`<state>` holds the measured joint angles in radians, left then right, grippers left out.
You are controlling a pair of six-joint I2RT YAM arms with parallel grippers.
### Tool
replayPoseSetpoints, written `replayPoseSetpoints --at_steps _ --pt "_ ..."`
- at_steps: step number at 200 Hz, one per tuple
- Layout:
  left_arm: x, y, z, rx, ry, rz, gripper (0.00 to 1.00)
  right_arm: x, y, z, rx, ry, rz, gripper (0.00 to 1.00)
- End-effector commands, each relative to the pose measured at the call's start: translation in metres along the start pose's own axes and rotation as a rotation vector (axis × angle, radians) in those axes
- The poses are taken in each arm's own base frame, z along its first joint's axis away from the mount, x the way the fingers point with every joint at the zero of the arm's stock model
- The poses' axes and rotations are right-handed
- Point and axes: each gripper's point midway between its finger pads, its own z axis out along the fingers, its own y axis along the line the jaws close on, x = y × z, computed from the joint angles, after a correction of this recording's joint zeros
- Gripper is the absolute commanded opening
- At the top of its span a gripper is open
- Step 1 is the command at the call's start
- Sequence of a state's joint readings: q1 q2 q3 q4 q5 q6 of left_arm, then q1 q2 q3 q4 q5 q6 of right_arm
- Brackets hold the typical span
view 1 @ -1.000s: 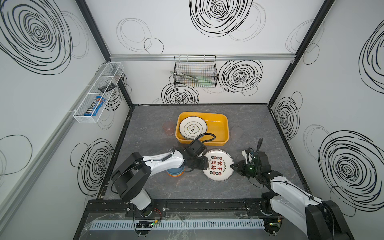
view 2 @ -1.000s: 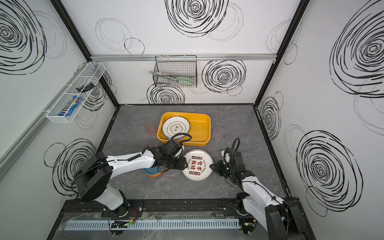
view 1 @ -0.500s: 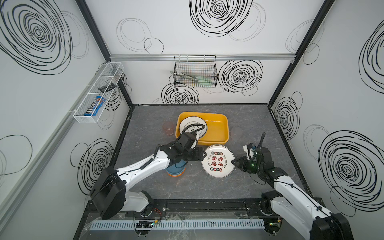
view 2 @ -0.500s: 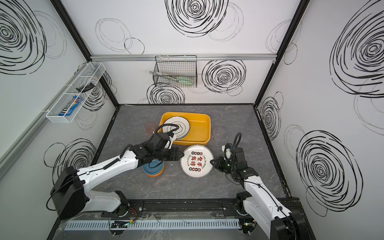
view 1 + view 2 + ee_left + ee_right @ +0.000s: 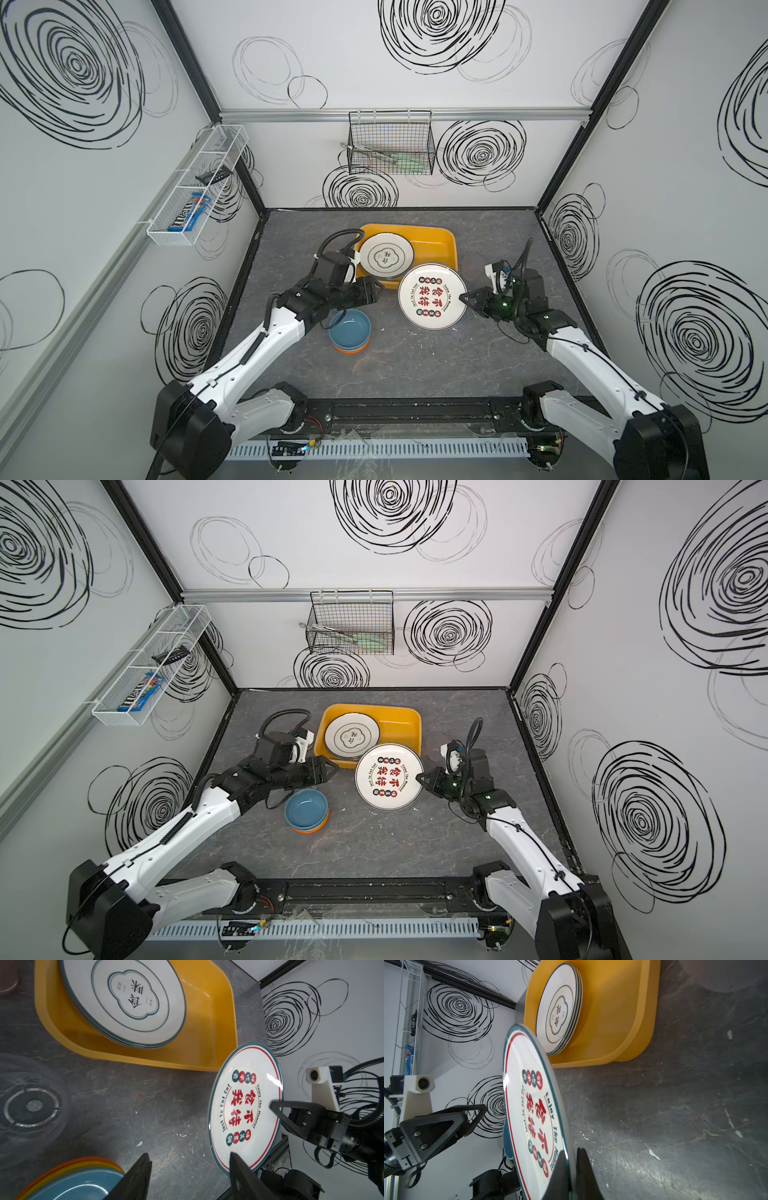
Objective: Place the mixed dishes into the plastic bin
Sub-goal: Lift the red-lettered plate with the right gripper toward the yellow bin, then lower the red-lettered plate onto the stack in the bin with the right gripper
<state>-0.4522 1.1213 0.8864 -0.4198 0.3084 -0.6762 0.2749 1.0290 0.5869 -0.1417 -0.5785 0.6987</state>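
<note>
- Right gripper (image 5: 463, 297) (image 5: 419, 776) (image 5: 572, 1153): jaws clamped on the rim of the red-lettered plate (image 5: 432, 296) (image 5: 388, 776) (image 5: 245, 1109) (image 5: 533, 1105), one finger on the face and one on the back.
- The plate is white with a dark rim and red characters. It is tilted, face up and turned towards the left arm.
- In both top views the plate sits just in front of the plastic bin (image 5: 432, 249) (image 5: 405, 725) (image 5: 207, 1012) (image 5: 623, 1012) and overlaps the bin's near right corner. It is not inside.
- Can't tell if the plate's low edge touches the table (image 5: 415, 365).
- Left gripper (image 5: 376, 286) (image 5: 330, 766) (image 5: 188, 1157): fingers apart, nothing between them. It points at the plate's left edge from close by, with a gap showing in both top views.
- In the left wrist view one finger crosses the plate's rim in the picture. Contact can't be judged there.
- The bin is yellow-orange and sits at the back middle of the table. A stack of plates (image 5: 386, 261) (image 5: 352, 739) (image 5: 124, 1001) (image 5: 560, 1012) lies in its left half, and the right half is bare.
- A blue bowl (image 5: 350, 328) (image 5: 305, 808) (image 5: 79, 1186) is nested on orange bowls (image 5: 351, 350) (image 5: 309, 831) (image 5: 68, 1164). They stand on the table in front of the bin, just beside the left forearm.
- A clear dish (image 5: 31, 1103) is on the table near the bowl stack. It shows only in the left wrist view.
</note>
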Motion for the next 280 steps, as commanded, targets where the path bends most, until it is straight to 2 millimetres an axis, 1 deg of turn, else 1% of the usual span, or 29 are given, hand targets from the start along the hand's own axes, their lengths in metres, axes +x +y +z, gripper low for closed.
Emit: replayPoseSetpoints --at_steps 1,48,110,150,190,220,245,280 --pt "0.003 0.010 -0.006 -0.005 0.010 0.001 0.64 -0.026 0.031 0.002 -0.073 -0.032 -0.054 0.00" --pt "0.001 0.025 -0.016 -0.026 -0.009 -0.026 0.65 -0.062 0.048 0.027 -0.060 -0.025 -0.057 0.00" --pt "0.001 0.040 -0.024 -0.037 -0.022 -0.055 0.66 -0.094 0.053 0.080 -0.013 0.029 -0.012 0.00" --pt "0.003 0.045 -0.027 -0.041 -0.024 -0.065 0.66 -0.108 0.064 0.115 -0.001 0.045 -0.019 0.00" --pt "0.004 0.049 -0.029 -0.042 -0.026 -0.075 0.66 -0.121 0.062 0.149 0.043 0.050 -0.018 0.00" --pt "0.005 0.051 -0.030 -0.045 -0.028 -0.079 0.66 -0.126 0.061 0.172 0.065 0.059 -0.020 0.00" --pt "0.005 0.053 -0.031 -0.048 -0.029 -0.083 0.66 -0.129 0.058 0.187 0.080 0.064 -0.018 0.00" --pt "0.004 0.057 -0.031 -0.053 -0.030 -0.088 0.66 -0.132 0.045 0.206 0.107 0.070 0.001 0.00"
